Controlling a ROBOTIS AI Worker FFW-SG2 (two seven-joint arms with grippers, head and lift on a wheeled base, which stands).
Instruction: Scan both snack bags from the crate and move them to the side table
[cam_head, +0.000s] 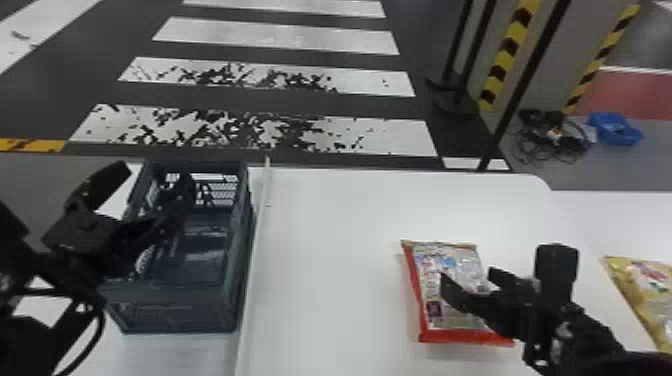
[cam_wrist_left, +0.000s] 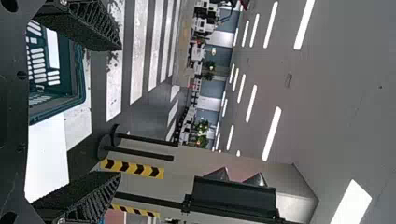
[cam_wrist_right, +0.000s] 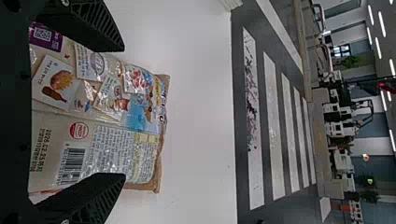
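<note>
From here, the right gripper (cam_head: 499, 265), fingers spread, may just touch the red-edged bag (cam_head: 425, 320) short of the table's (cam_head: 330, 250) far right corner; a yellow bag (cam_head: 650, 287) lies farther right. The left gripper (cam_head: 152, 185) hangs unclenched at the crate (cam_head: 170, 310).

Black arms (cam_head: 565, 315), looped cable (cam_head: 102, 320), ribbed fingers (cam_wrist_left: 100, 23)
</note>
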